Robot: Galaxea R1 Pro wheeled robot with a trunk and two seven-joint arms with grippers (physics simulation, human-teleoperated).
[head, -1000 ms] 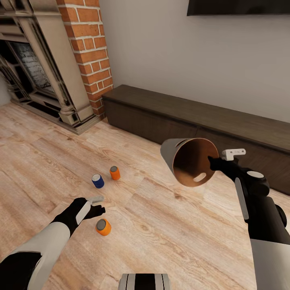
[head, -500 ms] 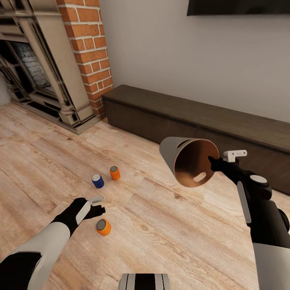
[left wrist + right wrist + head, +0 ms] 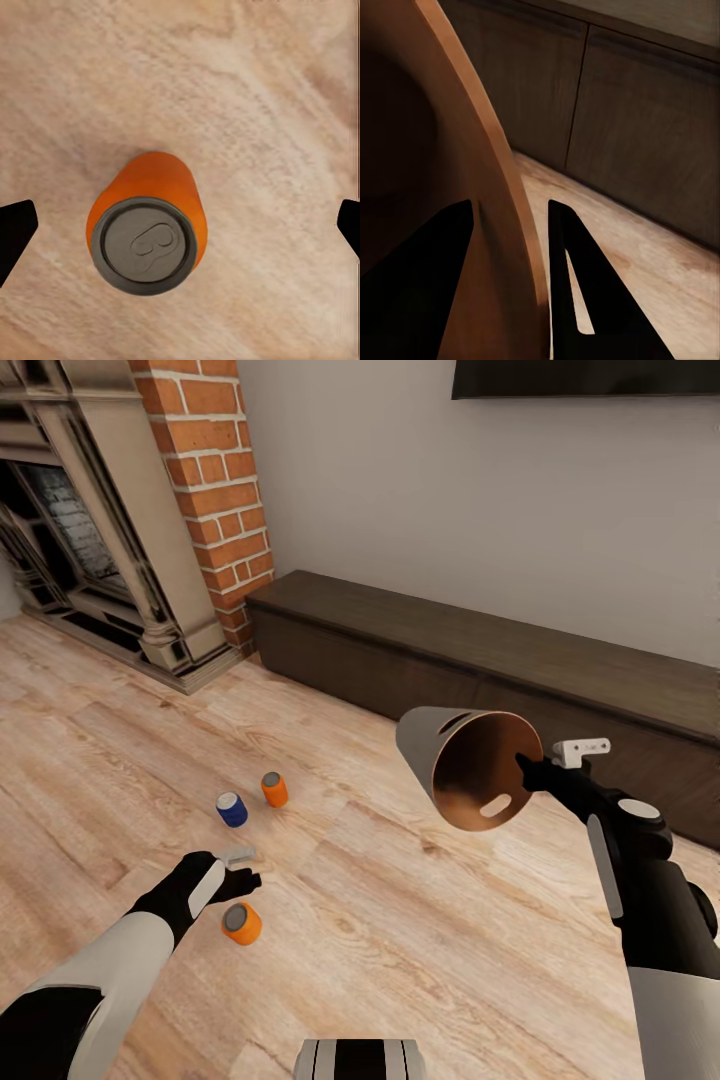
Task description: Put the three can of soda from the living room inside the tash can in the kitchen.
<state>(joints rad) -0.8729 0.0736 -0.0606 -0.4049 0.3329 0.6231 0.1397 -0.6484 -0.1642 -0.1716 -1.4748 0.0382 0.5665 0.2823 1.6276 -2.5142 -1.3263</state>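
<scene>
Two grippers in play. Left gripper (image 3: 238, 868) low over the floor, jaws spread wide, nothing between them gripped; in the left wrist view its dark fingertips (image 3: 15, 232) at the far edges, well apart from the orange soda can (image 3: 146, 225) standing upright below, grey top up. Same near orange can (image 3: 241, 923) just beside the left gripper in the head view. Farther off on the floor: blue can (image 3: 231, 809) and second orange can (image 3: 274, 789), near each other, both upright. Right gripper (image 3: 530, 770) clamped on the rim of the trash can (image 3: 468, 765), held in the air, tilted on its side, brown inside and slot handle facing the camera; right wrist view has one finger (image 3: 424, 292) inside the rim, the other outside, wall pinched between. Light wood floor (image 3: 400, 920) throughout. Long low dark cabinet (image 3: 480, 660) along a pale wall, brick fireplace (image 3: 200, 470) at the left, black TV (image 3: 585, 377) edge up top.
</scene>
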